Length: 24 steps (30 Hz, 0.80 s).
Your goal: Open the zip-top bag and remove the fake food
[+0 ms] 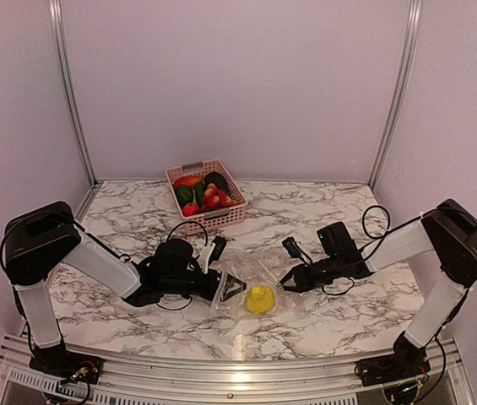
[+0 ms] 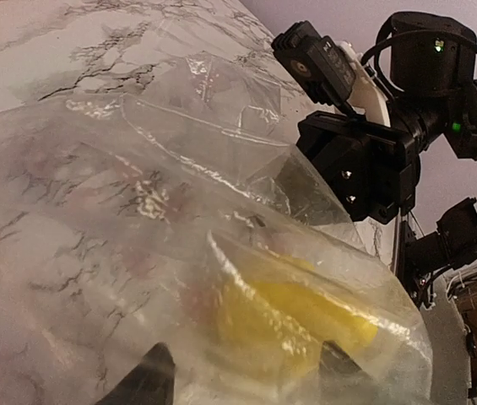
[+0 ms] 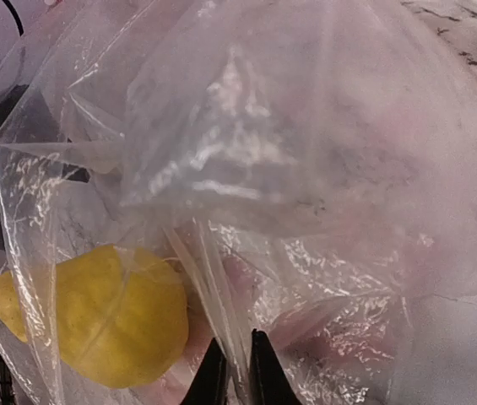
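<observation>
The clear zip-top bag (image 1: 255, 283) lies crumpled on the marble table between my two grippers. One yellow lumpy fruit (image 1: 261, 299) is inside it. My left gripper (image 1: 231, 288) is open at the bag's left end. In the left wrist view (image 2: 245, 375) the yellow fruit (image 2: 293, 325) lies just beyond its fingertips, seen through plastic. My right gripper (image 1: 289, 278) is shut on a fold of the bag's right edge. In the right wrist view (image 3: 238, 375) the plastic (image 3: 306, 169) is pinched between the fingertips, with the yellow fruit (image 3: 107, 316) to the left.
A pink slotted basket (image 1: 221, 218) at the back centre holds the dark purple eggplant (image 1: 217, 180), a green fruit (image 1: 184, 194), red balls (image 1: 214, 199) and a pinkish-red fruit (image 1: 190, 208). The right arm's black wrist (image 2: 365, 160) is close beyond the bag.
</observation>
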Each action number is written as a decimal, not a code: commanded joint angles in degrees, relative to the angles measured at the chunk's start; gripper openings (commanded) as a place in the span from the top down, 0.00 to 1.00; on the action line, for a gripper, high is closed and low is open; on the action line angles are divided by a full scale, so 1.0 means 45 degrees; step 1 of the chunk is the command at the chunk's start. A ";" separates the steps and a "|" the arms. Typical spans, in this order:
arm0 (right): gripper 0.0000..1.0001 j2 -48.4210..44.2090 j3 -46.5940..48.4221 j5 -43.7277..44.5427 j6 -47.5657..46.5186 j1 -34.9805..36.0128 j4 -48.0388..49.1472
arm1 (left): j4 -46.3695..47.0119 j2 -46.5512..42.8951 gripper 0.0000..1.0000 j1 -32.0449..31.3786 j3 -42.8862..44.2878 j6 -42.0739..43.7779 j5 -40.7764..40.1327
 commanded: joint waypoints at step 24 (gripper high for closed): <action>1.00 0.0684 0.0519 0.0780 0.0985 0.0947 0.0868 | 0.2197 0.1610 0.19 -0.1752 0.0720 0.5043 -0.0473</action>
